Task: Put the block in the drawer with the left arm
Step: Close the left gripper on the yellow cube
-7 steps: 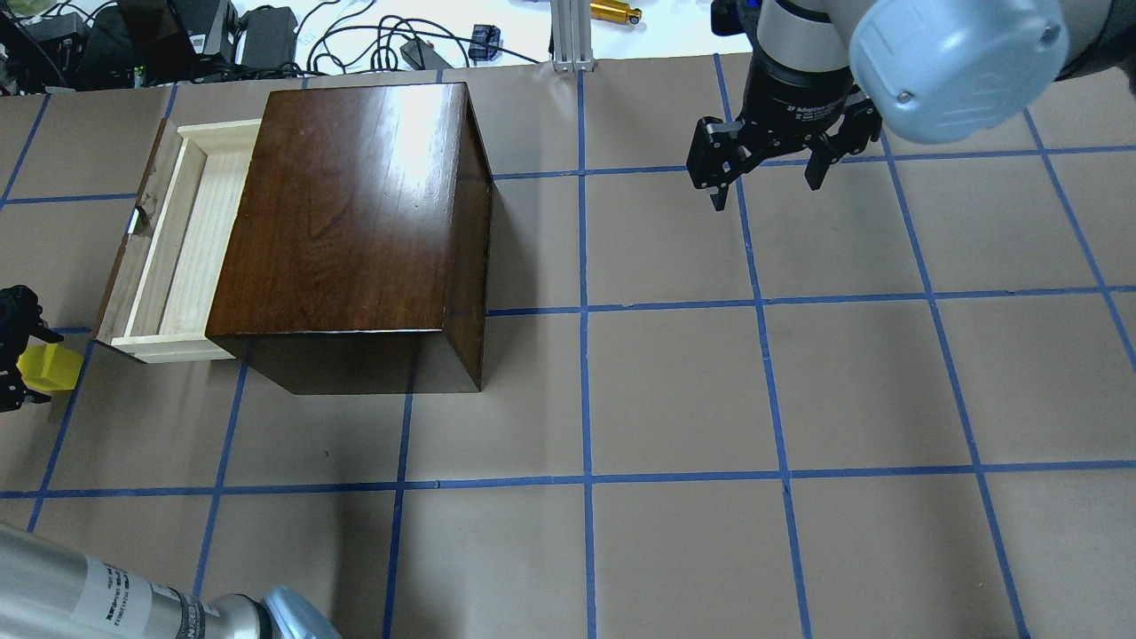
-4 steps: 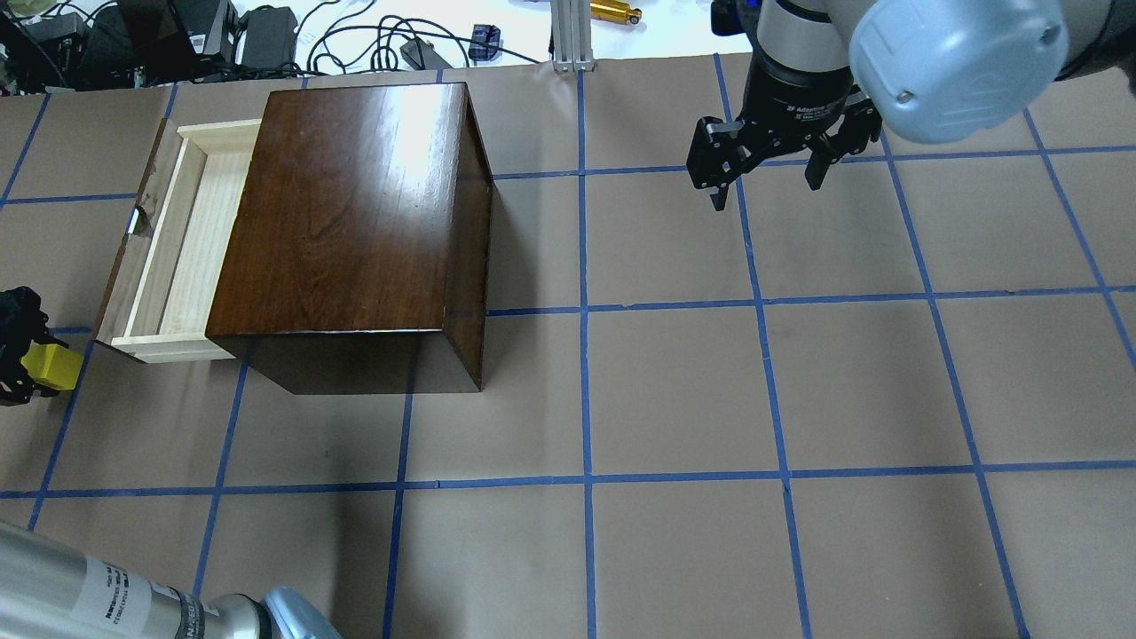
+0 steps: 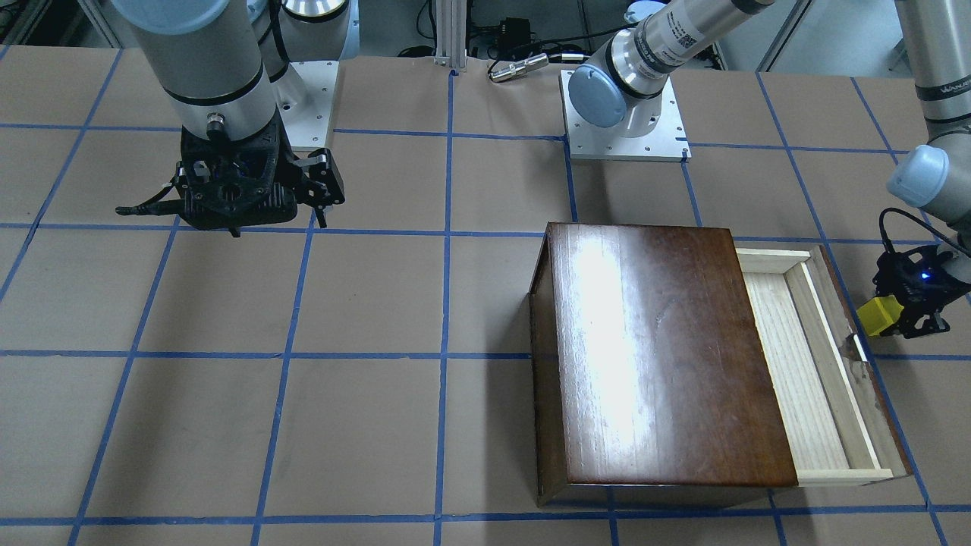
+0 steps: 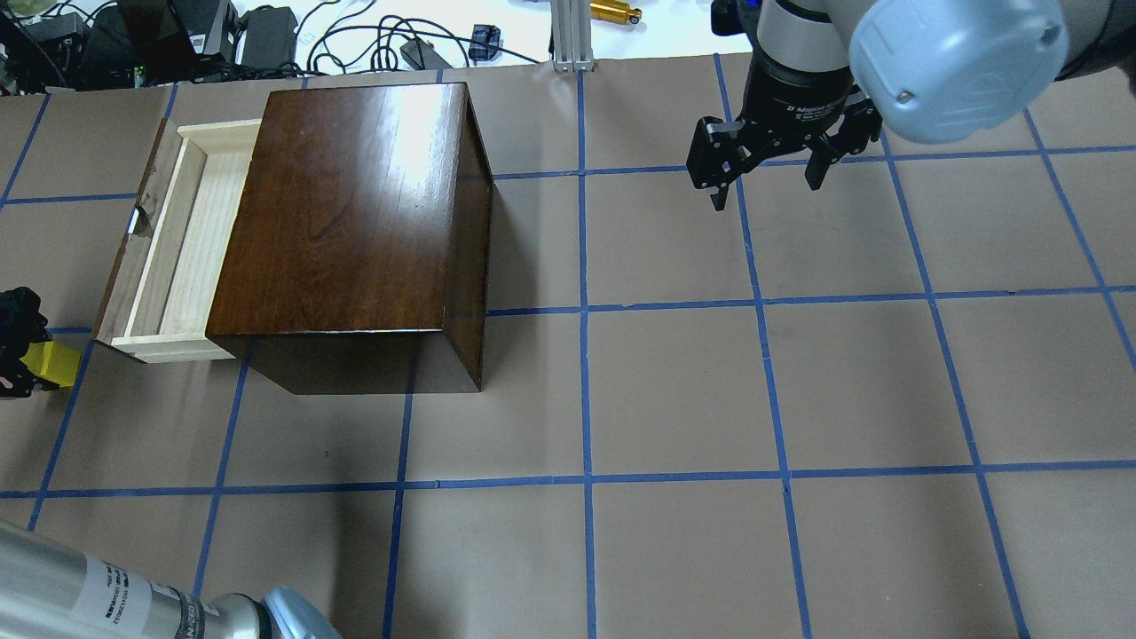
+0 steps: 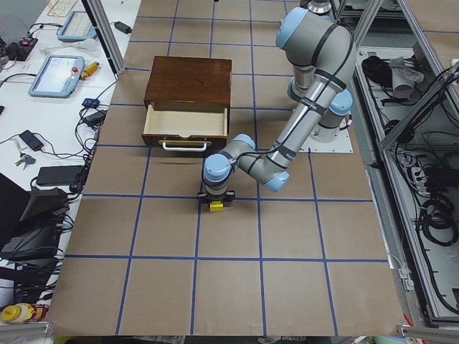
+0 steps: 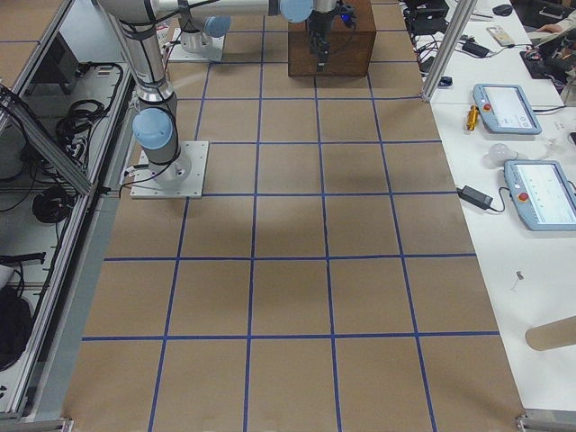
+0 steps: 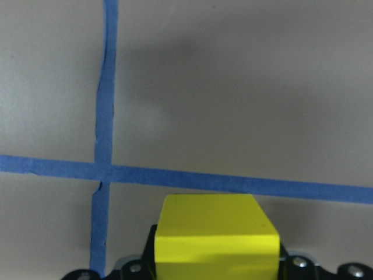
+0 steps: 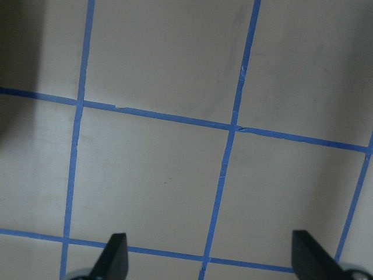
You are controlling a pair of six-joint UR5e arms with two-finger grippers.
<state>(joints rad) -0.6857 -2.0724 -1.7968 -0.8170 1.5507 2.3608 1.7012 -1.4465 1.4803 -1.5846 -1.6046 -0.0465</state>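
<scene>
Front-facing view: the left hand [image 3: 899,315] grips the block [image 3: 878,316], with the open drawer [image 3: 774,334] just beside it, past the dark front panel [image 3: 872,387]. Overhead: raise the block clear of that panel before crossing into the drawer. Left wrist view: the block sits squarely clamped; release low, gently.

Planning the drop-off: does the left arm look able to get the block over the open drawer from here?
Probably yes. The left hand holds the block just outside the drawer, whose tray lies open above, and the right hand is far off.
</scene>
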